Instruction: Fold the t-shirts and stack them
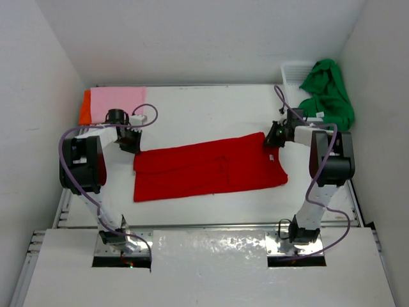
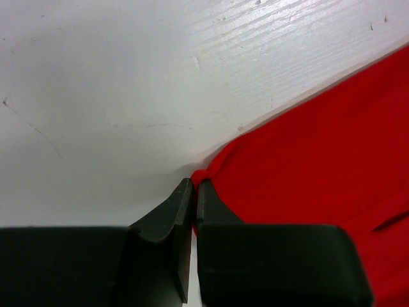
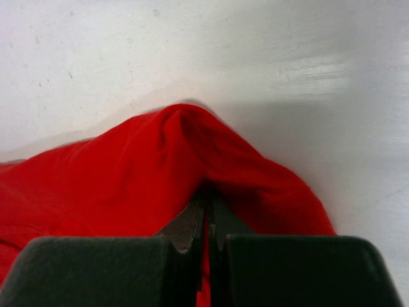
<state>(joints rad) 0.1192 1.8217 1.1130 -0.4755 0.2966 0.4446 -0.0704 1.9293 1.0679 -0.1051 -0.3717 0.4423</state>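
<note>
You've got the white table [image 1: 211,109] with the red shirt [image 1: 208,167] spread flat and wide dead centre. The green shirt [image 1: 329,93] is heaped at 2 o'clock, spilling over the basket [image 1: 294,73]. At 10 o'clock the pink shirt [image 1: 117,102] lies folded, with the orange shirt [image 1: 85,107] poking out along its 9 o'clock edge. Your left gripper [image 2: 193,185] is pinched tight on the red shirt's 10 o'clock corner, right down at the table. Your right gripper [image 3: 206,198] is clamped on the 2 o'clock corner, the cloth bunched up into a hump over its fingers.
</note>
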